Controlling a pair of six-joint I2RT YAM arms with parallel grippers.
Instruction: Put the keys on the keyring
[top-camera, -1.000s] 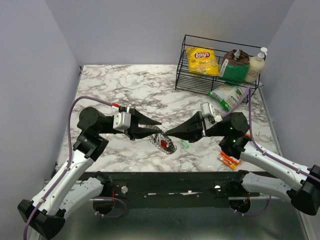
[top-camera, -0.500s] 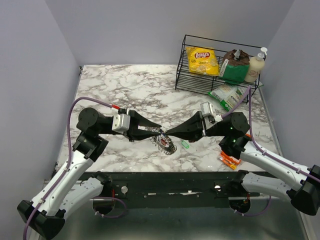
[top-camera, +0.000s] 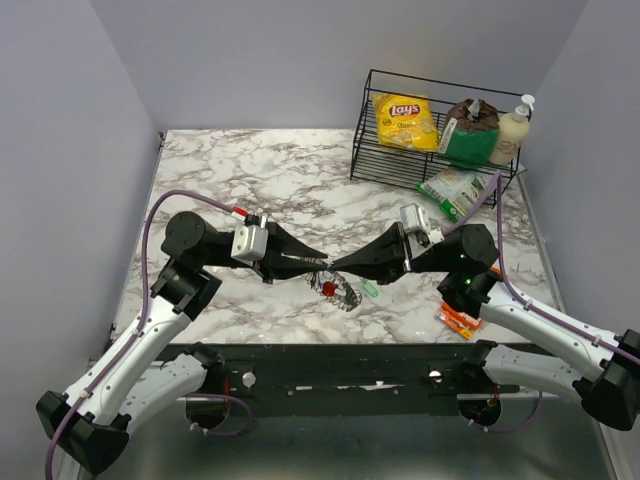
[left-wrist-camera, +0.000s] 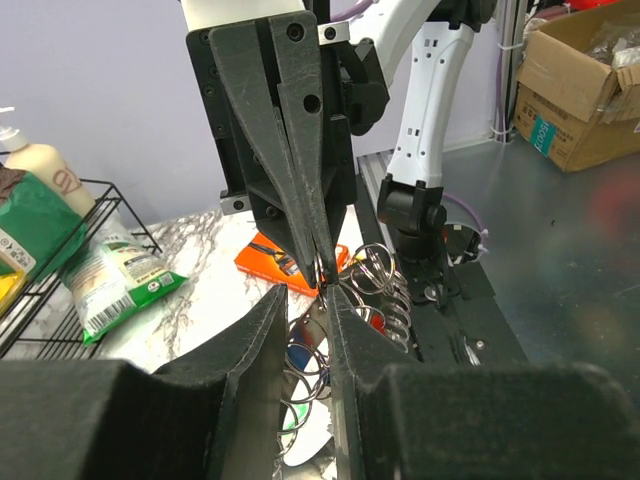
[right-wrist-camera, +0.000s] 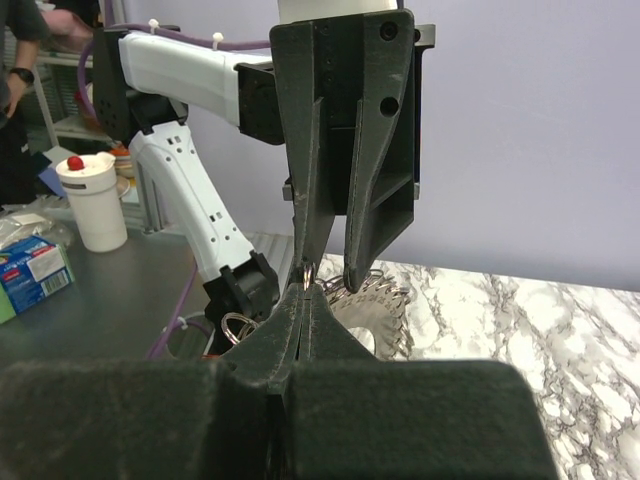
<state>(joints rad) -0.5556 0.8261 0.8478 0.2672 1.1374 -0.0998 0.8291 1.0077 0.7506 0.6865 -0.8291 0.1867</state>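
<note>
My two grippers meet tip to tip above the front middle of the table. The right gripper (top-camera: 336, 266) (right-wrist-camera: 305, 298) is shut on a small wire ring (right-wrist-camera: 307, 276). Below it hangs the keyring (top-camera: 343, 291) (right-wrist-camera: 385, 308), a toothed grey disc with wire loops. A red key (top-camera: 328, 288) shows at its left side. The left gripper (top-camera: 322, 262) (left-wrist-camera: 306, 300) has its jaws a little apart, with wire loops and a blue key head (left-wrist-camera: 300, 356) in the gap. A pale green key (top-camera: 370, 290) lies on the marble to the right.
A black wire basket (top-camera: 372, 150) at the back right holds a yellow chips bag, a green packet and a lotion bottle. A green-and-white packet (top-camera: 452, 190) lies in front of it. An orange snack packet (top-camera: 458, 320) lies by the right arm.
The left gripper has shifted slightly toward the right gripper and its jaws have narrowed a little. The keyring bundle has swung rightward, and the red key now shows at its left. The right arm has not moved.
</note>
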